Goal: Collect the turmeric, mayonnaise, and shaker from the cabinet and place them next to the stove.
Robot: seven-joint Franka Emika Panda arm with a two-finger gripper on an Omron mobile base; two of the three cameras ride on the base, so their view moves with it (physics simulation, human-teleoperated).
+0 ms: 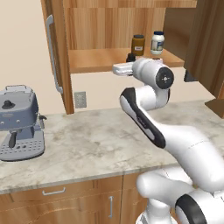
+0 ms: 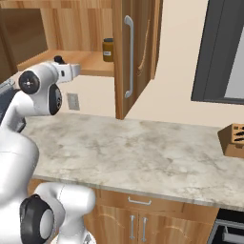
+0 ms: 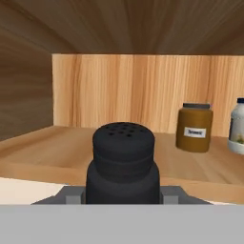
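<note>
In the hand view the black shaker [image 3: 123, 162] stands close in front, between my gripper [image 3: 123, 198] fingertips [image 3: 71, 198], which are shut on its lower body. It is at the front edge of the cabinet shelf [image 3: 43, 152]. The amber turmeric [image 3: 194, 127] stands further back on the right, and the white mayonnaise [image 3: 237, 126] is cut off by the right edge. From the left base view, the shaker [image 1: 130, 57] sits just above my hand [image 1: 124, 68], left of the turmeric [image 1: 138, 45] and mayonnaise [image 1: 157, 42]. The stove is partly in view at the lower right of the right base view.
An open cabinet door [image 1: 59, 65] with a grey bar handle [image 1: 51, 52] hangs left of the shelf, and another door [image 2: 136, 52] to the right. A grey coffee machine [image 1: 17, 122] stands on the marble counter [image 1: 96, 144]. A knife block [image 2: 232, 139] sits far right.
</note>
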